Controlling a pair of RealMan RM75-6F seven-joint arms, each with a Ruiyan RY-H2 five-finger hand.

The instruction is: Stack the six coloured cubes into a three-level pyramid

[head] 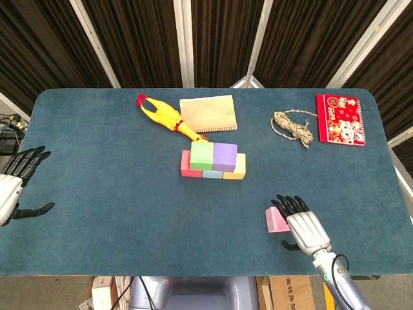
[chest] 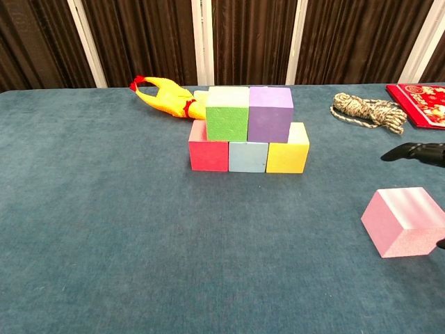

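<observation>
Mid-table stand a red cube [head: 188,166], a pale blue cube [chest: 247,156] and a yellow cube [head: 238,169] in a row, with a green cube [head: 202,155] and a purple cube [head: 224,155] on top. The pink cube [head: 275,221] lies alone nearer the front right. My right hand [head: 304,228] hovers over its right side, fingers spread, holding nothing; in the chest view only its fingertips [chest: 416,151] show above the pink cube [chest: 407,222]. My left hand [head: 11,188] is open at the table's left edge.
A yellow rubber chicken [head: 166,117] and a tan notebook [head: 207,113] lie behind the stack. A coiled rope [head: 293,126] and a red packet [head: 340,119] are at the back right. The blue table [head: 116,213] shows bare cloth at the front left.
</observation>
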